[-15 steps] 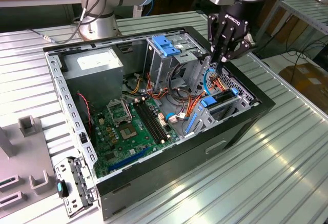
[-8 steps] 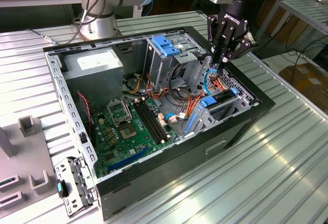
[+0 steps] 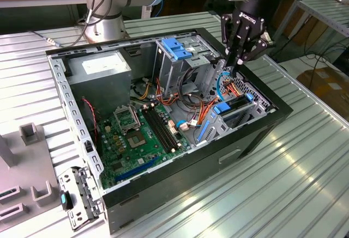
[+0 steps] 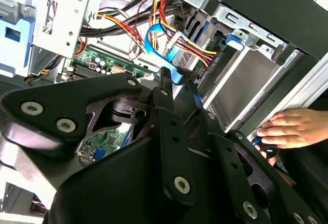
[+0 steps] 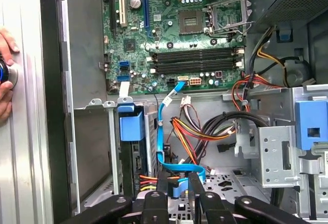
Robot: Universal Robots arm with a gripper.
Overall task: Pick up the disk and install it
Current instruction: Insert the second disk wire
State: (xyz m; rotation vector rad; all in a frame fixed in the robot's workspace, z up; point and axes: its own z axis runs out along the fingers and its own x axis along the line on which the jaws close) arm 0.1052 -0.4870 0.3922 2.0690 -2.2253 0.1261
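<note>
We're seeing the gripper (image 3: pixel 238 63) hovering over the front end of the open PC case (image 3: pixel 71 113), w/ its tips part open around the blue data cable (image 5: pixel 163 131). In the first wrist view the cable's end is sitting right btwn them. The disk (image 3: pixel 237 107) is lying in the front bay, blue rails showing on both sides, so we're judging it as already slid in and the cabling as the step in hand. To do this well we're thinking: be holding the cable near its plug, not mid-run, be lining the plug square w/ the disk's socket, and be keeping clear of the red/yellow/orange power wires (image 5: pixel 197 134) crowding just beside it. No yanking, since the other end is running toward the motherboard (image 3: pixel 136 134). Inside the case we're also noting the power supply (image 3: pixel 101 66) in the far corner and a metal drive cage w/ blue latch (image 3: pixel 174 47). A person's hand (image 4: pixel 292 129) is resting on the table beside the case.
</note>
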